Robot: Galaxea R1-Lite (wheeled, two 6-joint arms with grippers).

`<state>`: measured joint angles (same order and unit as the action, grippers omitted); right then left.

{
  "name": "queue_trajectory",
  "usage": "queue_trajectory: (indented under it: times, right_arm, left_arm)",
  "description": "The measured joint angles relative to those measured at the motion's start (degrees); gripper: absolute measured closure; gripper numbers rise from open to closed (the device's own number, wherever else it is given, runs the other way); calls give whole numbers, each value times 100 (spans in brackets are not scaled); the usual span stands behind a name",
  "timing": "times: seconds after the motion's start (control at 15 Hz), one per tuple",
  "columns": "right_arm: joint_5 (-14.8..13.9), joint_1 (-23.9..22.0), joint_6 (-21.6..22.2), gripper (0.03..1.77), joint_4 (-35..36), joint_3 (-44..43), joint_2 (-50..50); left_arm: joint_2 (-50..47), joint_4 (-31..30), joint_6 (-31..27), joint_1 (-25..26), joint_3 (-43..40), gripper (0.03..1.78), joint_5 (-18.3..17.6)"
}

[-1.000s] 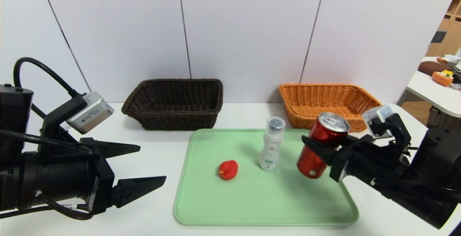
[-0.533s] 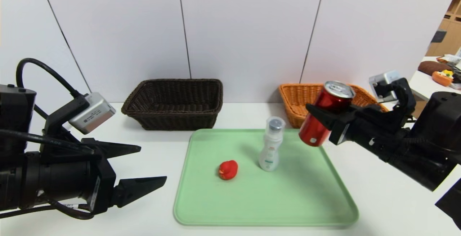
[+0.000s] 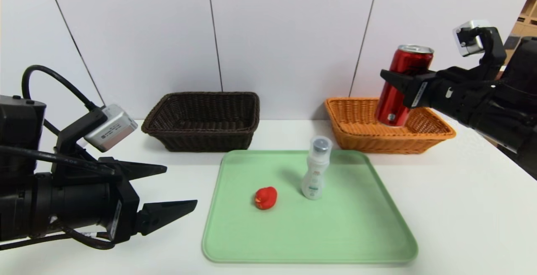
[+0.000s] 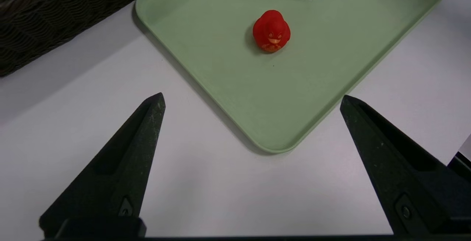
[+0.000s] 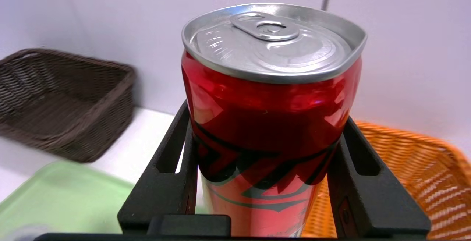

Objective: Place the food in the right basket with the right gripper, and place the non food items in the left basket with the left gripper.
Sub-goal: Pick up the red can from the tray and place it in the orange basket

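My right gripper is shut on the red drink can, holding it nearly upright in the air above the orange basket. In the right wrist view both black fingers clamp the can at mid height, with the orange basket below. The white bottle stands on the green tray, and the red duck sits to its left. My left gripper hovers open left of the tray, near its front corner. The duck lies ahead of its empty fingers. The dark brown basket stands at the back left.
Both baskets sit against the white wall panels at the table's back. The tray fills the table's middle. A side table with other items shows at the far right, behind my right arm.
My right gripper has lifted the can up off the tray and carried it back and to the right, over the orange basket. The left arm has barely moved.
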<state>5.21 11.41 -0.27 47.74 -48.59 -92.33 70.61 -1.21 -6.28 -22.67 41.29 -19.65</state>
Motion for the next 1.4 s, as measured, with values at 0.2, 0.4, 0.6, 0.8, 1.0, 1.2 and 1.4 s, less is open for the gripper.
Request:
queue_trajectory:
  times: [0.2, 0.4, 0.6, 0.8, 1.0, 1.2, 1.4]
  right_arm:
    - [-11, -404, 2, 86, 9, -369, -422]
    - [-13, -695, 0, 86, 18, -761, -894]
    - [-17, -861, -6, 86, 22, -1157, -1353]
    - [-22, -891, -13, 86, 24, -1458, -1765]
    - [-30, -909, -22, 86, 20, -1810, -2258]
    - [-33, -935, -20, 86, 22, -2100, -2686]
    - [-35, -944, -13, 86, 22, -2213, -2979]
  left_arm:
    - [20, -6, -6, 0, -11, 12, -2]
    - [52, -6, -20, 0, -22, 12, 0]
    - [65, -6, -6, 0, -45, 12, 2]
    - [144, -85, -2, 0, -74, 12, 4]
    - [233, -116, 16, 2, -85, 12, 9]
    - [293, -157, 16, 18, -135, 12, 9]
    - [375, -529, 17, 33, -301, 12, 17]
